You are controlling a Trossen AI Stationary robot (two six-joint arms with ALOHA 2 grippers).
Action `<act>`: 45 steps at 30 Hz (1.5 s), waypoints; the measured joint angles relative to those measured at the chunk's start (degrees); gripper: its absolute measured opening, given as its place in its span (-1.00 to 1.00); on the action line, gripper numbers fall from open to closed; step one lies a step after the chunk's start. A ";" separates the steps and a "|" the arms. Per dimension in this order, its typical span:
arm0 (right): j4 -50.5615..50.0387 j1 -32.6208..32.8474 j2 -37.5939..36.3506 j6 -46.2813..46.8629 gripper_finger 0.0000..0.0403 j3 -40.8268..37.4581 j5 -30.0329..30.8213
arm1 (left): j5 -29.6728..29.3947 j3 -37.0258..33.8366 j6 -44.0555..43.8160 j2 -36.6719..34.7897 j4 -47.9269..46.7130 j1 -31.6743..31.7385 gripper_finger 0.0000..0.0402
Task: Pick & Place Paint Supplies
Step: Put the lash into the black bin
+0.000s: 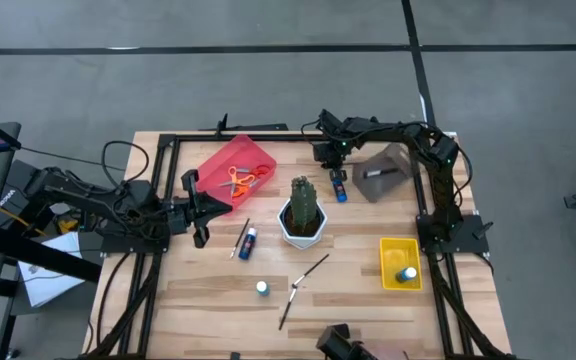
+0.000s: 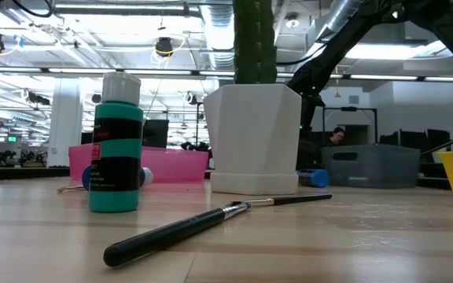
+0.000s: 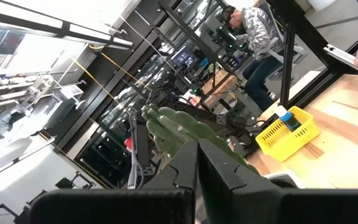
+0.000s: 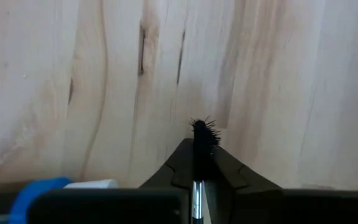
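My right gripper (image 1: pixel 334 165) stands at the far middle of the table, pointing steeply down and shut on a thin paintbrush (image 4: pixel 199 134). A blue paint bottle (image 1: pixel 340 186) lies on its side just beside it. My left gripper (image 1: pixel 200 207) waits shut and holding nothing at the left, raised near the pink tray (image 1: pixel 230 160), in which the orange-handled scissors (image 1: pixel 240 181) lie. Another bottle (image 1: pixel 248 240) lies on the wood next to a brush. One bottle (image 2: pixel 116 145) stands upright near the front, with two brushes (image 1: pixel 308 272) close by. My right gripper pinches the paintbrush between its two fingers, on the metal collar (image 4: pixel 196 190) just behind the bristles. The brush runs along the fingers, and its dark bristle tuft (image 4: pixel 202 129) sticks out past the fingertips toward the wood. Whether the tuft touches the table I cannot tell.
A green cactus in a white pot (image 1: pixel 303 225) stands mid-table. At the right sits a yellow bin (image 1: pixel 388 262) holding a blue bottle (image 1: pixel 406 273). A grey bin (image 1: pixel 393 160) is at the far right. A person sits in the room beyond.
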 joint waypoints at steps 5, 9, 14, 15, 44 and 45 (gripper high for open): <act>0.84 0.14 0.00 -0.69 -0.94 0.00 0.67 | 0.00 -0.02 0.00 0.00 -0.02 0.00 -0.97; 1.04 0.13 0.00 -1.32 -0.95 0.07 1.50 | 0.00 -0.02 0.00 0.00 -0.01 -0.01 -0.97; 0.54 0.82 -0.43 0.31 -0.95 0.94 6.96 | 0.00 -0.02 0.00 0.00 -0.02 0.00 -0.97; 0.09 0.80 -1.03 1.01 -0.96 0.94 7.39 | -0.02 -0.02 0.00 0.00 -0.02 0.00 -0.97; -11.73 11.36 -36.97 29.64 -0.96 -9.27 5.41 | -3.15 -0.04 -1.74 0.00 -3.95 0.00 -0.97; -13.43 12.04 -37.00 30.91 -0.96 -9.50 5.90 | -3.17 -0.04 -1.73 -0.01 -4.03 0.00 -0.97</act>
